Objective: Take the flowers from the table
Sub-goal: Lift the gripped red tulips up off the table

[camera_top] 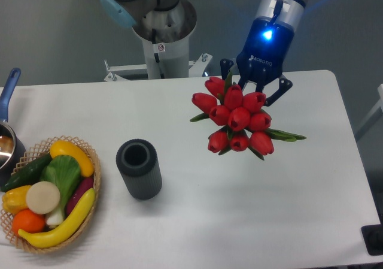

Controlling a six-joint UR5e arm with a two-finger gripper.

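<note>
Basket (90, 218): round woven wicker at the near left edge of the table, filled with smooth, plastic-looking produce: a long yellow banana along the front, an orange fruit, a pale round disc, a leafy green piece, a dark green cucumber shape, and a yellow pepper.
Vase (139, 168): dark grey cylinder with a finely ribbed wall and an open mouth, standing just right of the basket and well apart from the flowers.
Table (239, 221): broad flat white top, matte, with rounded corners.
Pot (7, 138): metal, cut off by the left edge, with a blue handle rising from it.
Flowers (238, 118): tight bunch of glossy red tulip heads with narrow green leaves sticking out sideways, above the right back part of the table, heads turned toward the camera; the stems run back behind the heads.
Fingers (254, 89): dark, angular linkages spread to either side behind the bunch; they have closed on the stems, and the bunch is clear of the table.
Wrist (266, 41): shiny blue housing with a lit blue spot.
</note>
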